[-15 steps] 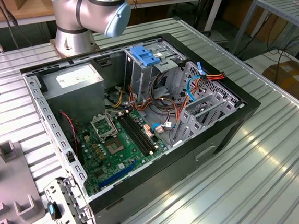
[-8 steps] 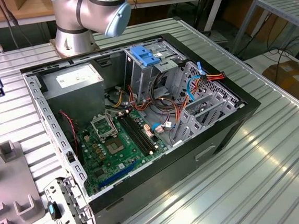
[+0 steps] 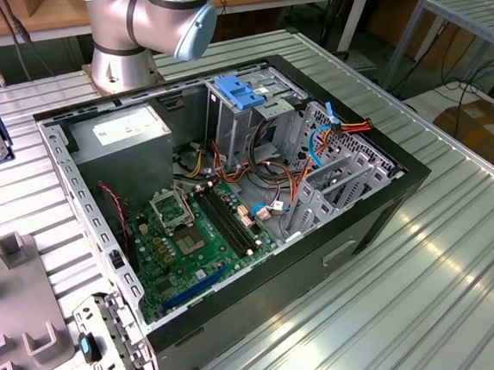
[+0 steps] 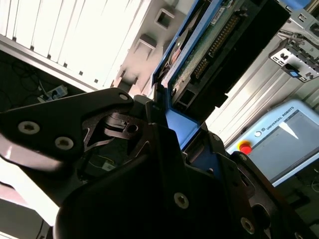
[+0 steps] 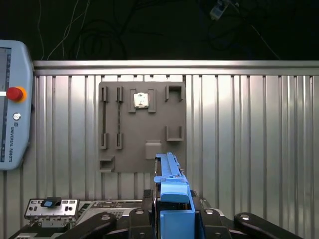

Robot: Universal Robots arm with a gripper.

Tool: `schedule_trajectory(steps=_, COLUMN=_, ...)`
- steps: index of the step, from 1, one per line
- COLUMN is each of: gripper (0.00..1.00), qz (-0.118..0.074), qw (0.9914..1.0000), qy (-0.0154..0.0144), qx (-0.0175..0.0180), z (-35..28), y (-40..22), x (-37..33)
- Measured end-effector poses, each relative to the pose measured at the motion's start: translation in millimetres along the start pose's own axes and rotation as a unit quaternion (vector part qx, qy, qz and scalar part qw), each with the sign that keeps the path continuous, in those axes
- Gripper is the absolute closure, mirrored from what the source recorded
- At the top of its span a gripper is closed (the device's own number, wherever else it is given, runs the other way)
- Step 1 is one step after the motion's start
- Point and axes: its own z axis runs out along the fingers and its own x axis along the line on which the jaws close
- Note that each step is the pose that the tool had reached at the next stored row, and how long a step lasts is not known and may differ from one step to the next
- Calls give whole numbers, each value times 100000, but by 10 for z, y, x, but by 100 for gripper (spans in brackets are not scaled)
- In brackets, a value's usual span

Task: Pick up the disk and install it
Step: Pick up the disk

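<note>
1. Arm (image 3: 150,20): in the exterior view you've got the base planted on the ribbed table (image 3: 429,290), just behind the open PC case (image 3: 262,261). The shoulder joint's blue cap faces the exterior view's right, and the rest of the arm runs up out of shot.
2. Gripper (image 5: 174,219): the first wrist view looks along it toward the tabletop. Black fingers (image 5: 139,224) sit on either side of the disk (image 5: 172,184), so the jaws are narrowed right in and clamped on it.
3. The disk is carried edge-on w/ a blue side rail facing the first wrist cam.
4. Second wrist view: you're seeing the disk's underside, w/ green circuit board, a row of connector pins and the blue rail running along its edge, coming straight out of the gripper body.
5. Exterior view: the disk is at the far left edge, standing upright, blue rail toward the case and well apart from it. It's outside the case, not installed yet.
6. In the first wrist view, beyond the disk lies a grey fixture plate (image 5: 142,127) w/ raised holders. A teach pendant (image 5: 12,104) w/ a red stop button lies beside it, and a metal bracket (image 5: 50,206) w/ a blue latch is nearer the gripper.
7. Inside the case: drive cage (image 3: 243,94) w/ blue top at the back, grey PSU (image 3: 125,131) beside it, green motherboard (image 3: 191,233) on the floor, and loose coloured cables between.
</note>
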Motion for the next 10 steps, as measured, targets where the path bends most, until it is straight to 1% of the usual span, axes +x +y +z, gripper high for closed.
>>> schedule_trajectory(steps=5, gripper=63, qz=-1, qw=100000, qy=30, qx=8, z=5, y=-33, x=18)
schedule_trajectory(steps=10, gripper=63, qz=0, qw=100000, qy=31, qx=8, z=7, y=-72, x=19)
